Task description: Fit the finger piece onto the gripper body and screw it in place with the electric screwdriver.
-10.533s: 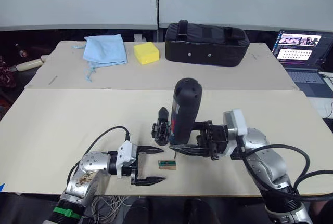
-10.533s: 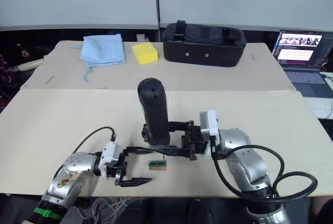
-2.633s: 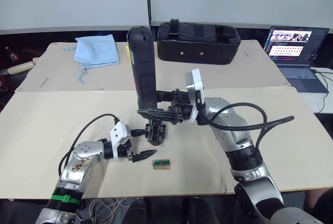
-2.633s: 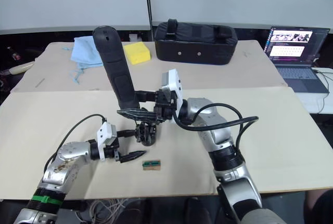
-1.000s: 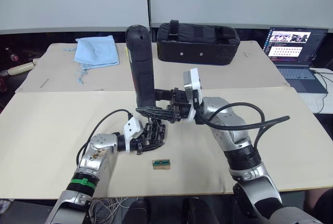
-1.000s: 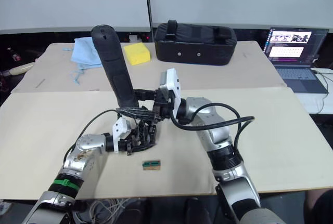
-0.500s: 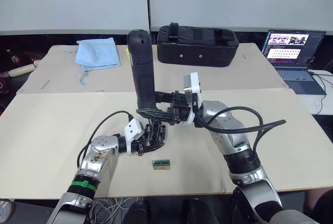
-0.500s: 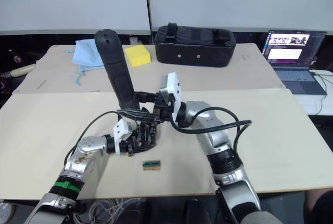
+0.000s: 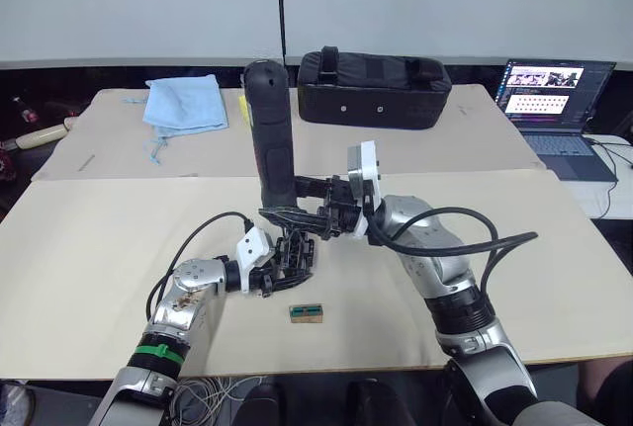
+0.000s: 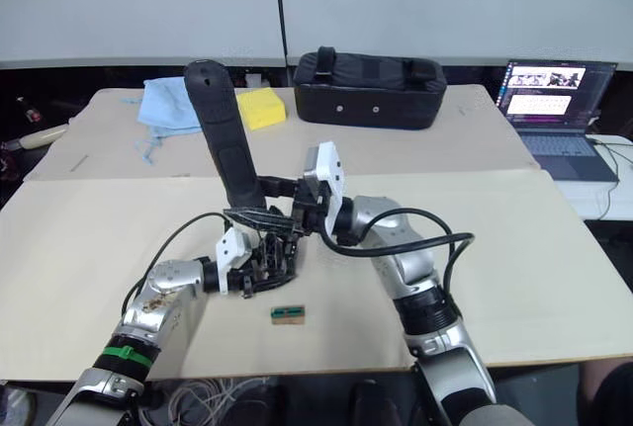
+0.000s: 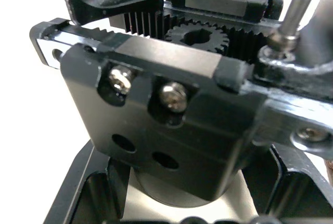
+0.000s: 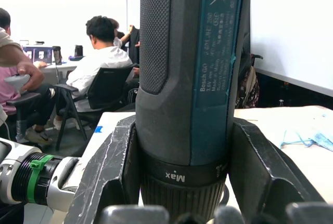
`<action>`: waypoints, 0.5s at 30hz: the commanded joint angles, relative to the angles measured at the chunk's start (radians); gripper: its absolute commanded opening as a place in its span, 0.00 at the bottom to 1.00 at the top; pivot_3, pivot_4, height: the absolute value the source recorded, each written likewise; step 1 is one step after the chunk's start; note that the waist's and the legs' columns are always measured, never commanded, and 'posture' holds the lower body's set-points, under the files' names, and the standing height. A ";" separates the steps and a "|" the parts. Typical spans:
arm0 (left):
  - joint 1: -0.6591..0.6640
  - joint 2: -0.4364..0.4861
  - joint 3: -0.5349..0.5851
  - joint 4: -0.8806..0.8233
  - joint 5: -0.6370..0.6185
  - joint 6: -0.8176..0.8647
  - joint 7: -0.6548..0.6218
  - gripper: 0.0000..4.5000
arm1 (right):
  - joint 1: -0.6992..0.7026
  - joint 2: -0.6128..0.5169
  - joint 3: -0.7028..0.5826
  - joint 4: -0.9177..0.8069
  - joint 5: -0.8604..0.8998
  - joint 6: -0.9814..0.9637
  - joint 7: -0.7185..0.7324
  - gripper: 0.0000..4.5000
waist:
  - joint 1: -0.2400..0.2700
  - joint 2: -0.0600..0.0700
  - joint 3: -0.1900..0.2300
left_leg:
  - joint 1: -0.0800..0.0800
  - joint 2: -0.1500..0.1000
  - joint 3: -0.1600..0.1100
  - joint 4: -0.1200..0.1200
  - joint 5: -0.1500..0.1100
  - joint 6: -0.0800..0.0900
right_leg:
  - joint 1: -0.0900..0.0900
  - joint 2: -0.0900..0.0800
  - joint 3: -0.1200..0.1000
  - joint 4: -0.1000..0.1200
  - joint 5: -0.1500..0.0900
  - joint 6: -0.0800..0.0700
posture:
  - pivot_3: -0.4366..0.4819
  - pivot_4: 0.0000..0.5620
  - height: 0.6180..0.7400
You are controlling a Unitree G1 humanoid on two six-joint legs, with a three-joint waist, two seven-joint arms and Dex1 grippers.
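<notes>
Right claw (image 9: 297, 216) grips thick cylindrical electric screwdriver (image 9: 270, 134), upright.

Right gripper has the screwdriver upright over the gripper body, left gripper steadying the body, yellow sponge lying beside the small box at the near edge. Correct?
Not the sponge: the right eye view shows it on the far table by the blue cloth. The rest holds: right gripper, electric screwdriver, left gripper, gripper body, small box.

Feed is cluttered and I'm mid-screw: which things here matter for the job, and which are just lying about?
In use:
screwdriver, clamped upright in the right pincer
gripper body, held by the left pincer

Lying about:
small box
blue cloth
yellow sponge
black bag
laptop
</notes>
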 commanded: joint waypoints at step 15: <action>0.015 -0.007 -0.008 -0.005 0.012 -0.011 0.003 0.53 | -0.035 -0.012 -0.032 -0.015 0.028 -0.026 0.056 0.43 | 0.000 0.000 0.000 | -0.001 0.000 0.000 0.000 0.000 0.000 | 0.000 0.000 0.000 -0.001 0.000 0.000 | 0.48 0.27 1.00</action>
